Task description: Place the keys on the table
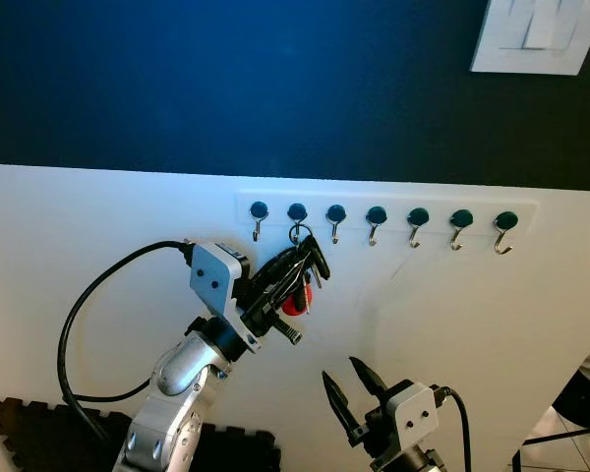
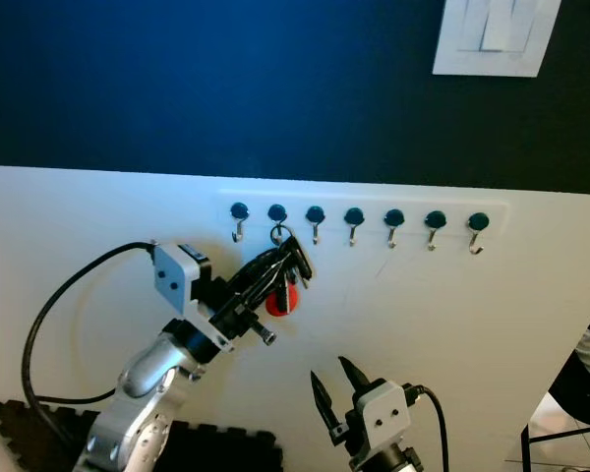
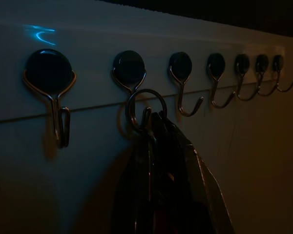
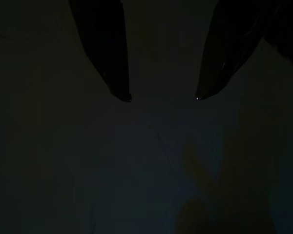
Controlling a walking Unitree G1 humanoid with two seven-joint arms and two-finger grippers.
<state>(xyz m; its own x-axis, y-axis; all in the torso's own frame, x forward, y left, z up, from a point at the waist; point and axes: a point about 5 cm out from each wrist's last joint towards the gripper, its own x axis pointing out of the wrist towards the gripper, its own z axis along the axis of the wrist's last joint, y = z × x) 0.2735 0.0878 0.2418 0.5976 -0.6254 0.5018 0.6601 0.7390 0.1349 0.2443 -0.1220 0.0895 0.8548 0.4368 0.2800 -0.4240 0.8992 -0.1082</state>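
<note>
L gripper (image 1: pixel 300 270) is raised to the hook rack (image 1: pixel 388 208), long black fingers closed around the keys (image 1: pixel 297 285); the fingertips sit just under the key ring (image 3: pixel 145 108). R gripper (image 1: pixel 352 388) is low and well apart from the rack, two tapered glossy black fingers (image 4: pixel 105 48) spread w/ a clear gap, nothing between them, tips pointing up toward the white wall (image 1: pixel 98 226).

Keys hang on the 2nd hook from the left (image 3: pixel 129 73) by a thin round metal ring. The bunch drops roughly straight down from the ring, long axis near vertical, leaning slightly toward the L gripper. A round red tag (image 1: pixel 293 303) shows at the lower end, beside the fingers. In the L wrist view the bunch looks dark and flat-bladed; detail is too dim to tell.

Rack: a narrow white strip on the wall w/ seven hooks, each a dark round cap over a bent silver wire J-shape. Wall is smooth matte white below, dark navy above. A thick black cable (image 1: pixel 79 315) loops off the L arm's silver wrist.
</note>
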